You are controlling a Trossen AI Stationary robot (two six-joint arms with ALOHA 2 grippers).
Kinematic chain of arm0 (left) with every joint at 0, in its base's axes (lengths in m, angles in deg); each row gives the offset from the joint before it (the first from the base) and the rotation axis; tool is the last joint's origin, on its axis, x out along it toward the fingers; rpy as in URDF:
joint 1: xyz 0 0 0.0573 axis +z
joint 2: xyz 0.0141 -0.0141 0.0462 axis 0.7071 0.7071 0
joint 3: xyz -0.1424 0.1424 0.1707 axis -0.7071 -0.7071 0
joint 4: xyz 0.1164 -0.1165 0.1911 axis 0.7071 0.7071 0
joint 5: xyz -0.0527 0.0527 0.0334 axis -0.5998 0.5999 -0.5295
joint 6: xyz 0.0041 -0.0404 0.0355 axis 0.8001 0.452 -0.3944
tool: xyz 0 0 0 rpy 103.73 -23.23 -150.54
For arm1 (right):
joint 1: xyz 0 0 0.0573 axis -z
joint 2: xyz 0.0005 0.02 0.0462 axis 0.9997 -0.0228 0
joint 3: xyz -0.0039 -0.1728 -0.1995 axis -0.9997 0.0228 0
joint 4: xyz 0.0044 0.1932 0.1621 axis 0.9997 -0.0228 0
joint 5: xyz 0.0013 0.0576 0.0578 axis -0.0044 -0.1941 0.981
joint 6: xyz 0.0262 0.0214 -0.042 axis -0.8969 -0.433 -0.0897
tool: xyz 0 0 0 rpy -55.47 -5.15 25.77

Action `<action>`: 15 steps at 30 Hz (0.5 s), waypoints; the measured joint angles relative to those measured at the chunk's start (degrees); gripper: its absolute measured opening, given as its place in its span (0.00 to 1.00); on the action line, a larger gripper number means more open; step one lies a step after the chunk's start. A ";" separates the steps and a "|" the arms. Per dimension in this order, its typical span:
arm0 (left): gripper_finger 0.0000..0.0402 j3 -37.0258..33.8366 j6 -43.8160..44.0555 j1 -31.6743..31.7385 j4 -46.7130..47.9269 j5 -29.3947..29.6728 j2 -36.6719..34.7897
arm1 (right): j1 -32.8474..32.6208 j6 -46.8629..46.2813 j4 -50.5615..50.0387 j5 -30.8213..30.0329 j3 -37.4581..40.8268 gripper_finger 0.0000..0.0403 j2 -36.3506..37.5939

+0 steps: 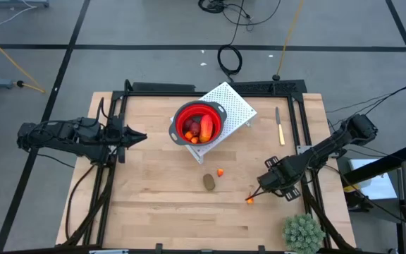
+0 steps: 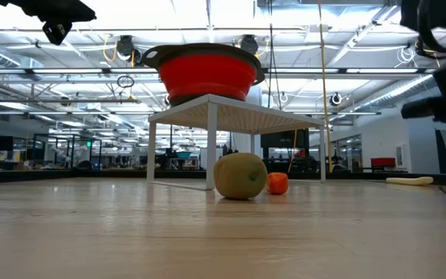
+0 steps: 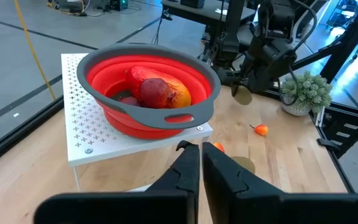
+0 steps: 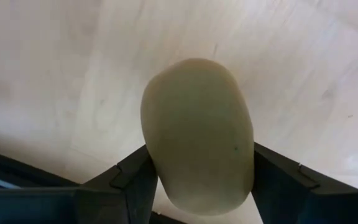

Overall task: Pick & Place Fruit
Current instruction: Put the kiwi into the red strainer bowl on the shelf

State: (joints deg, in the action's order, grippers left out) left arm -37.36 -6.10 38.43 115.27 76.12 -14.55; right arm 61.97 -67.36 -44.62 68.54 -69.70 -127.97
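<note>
My right gripper (image 4: 197,186) is shut on a pale brown-green oval fruit (image 4: 197,130) above the table's right part. It also shows in the left wrist view (image 3: 247,81). A second brown-green oval (image 1: 208,183) and two small orange bits (image 1: 220,171) (image 1: 249,200) lie on the table. The red bowl (image 1: 198,123) stands on a white perforated stand (image 1: 235,104) and holds dark red and red-orange pieces (image 3: 157,90). My left gripper (image 1: 138,137) is shut and empty over the table's left part, pointing at the bowl. My right gripper pinches the oval between its two fingers (image 4: 135,177), one on each of its long sides (image 4: 157,155). Most of the oval sticks out past the fingertips. In the left wrist view the oval (image 3: 243,96) hangs below the gripper, clear of the table.
A knife (image 1: 279,125) lies at the far right. A spiky green plant (image 1: 303,233) stands at the near right corner. Bare wood lies along the table's near side and left of the loose fruit.
</note>
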 joint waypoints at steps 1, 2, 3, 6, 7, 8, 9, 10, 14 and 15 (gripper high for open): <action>0.05 0.00 0.00 -0.02 0.00 0.02 0.00 | 0.00 0.00 -0.62 0.03 -0.88 0.52 0.00; 0.06 0.00 -0.02 -0.01 0.00 0.01 0.01 | 0.00 0.00 -1.14 0.11 -1.80 0.52 0.00; 0.06 0.00 0.00 -0.02 0.00 0.02 0.00 | 0.00 0.00 -1.63 0.11 -2.86 0.52 0.00; 0.05 0.00 0.00 -0.01 0.00 0.00 0.00 | 0.00 -0.68 -2.71 0.15 -6.26 0.52 0.00; 0.04 0.00 0.00 -0.02 0.00 0.00 0.00 | 0.00 -1.21 -2.93 0.15 -7.52 0.52 0.00; 0.04 0.00 0.00 -0.02 0.00 0.00 0.00 | 0.00 -1.90 -3.06 0.15 -8.79 0.52 0.00; 0.03 0.00 0.00 0.00 0.00 0.00 0.00 | 0.00 -2.54 -3.12 0.15 -10.10 0.52 0.00; 0.02 0.00 0.03 0.00 0.00 0.00 0.02 | 0.00 -3.28 -3.13 0.15 -11.46 0.52 0.00; 0.01 0.00 -0.01 0.00 0.00 0.00 0.01 | 0.00 -5.29 -3.14 0.11 -16.67 0.52 0.00; 0.02 0.00 -0.07 0.00 0.00 0.00 0.00 | 0.05 -5.50 -2.99 0.09 -17.84 0.52 0.00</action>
State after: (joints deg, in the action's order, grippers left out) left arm -37.36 -6.17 38.43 115.27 76.12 -14.56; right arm 62.03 -72.86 -47.61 68.62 -87.54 -127.97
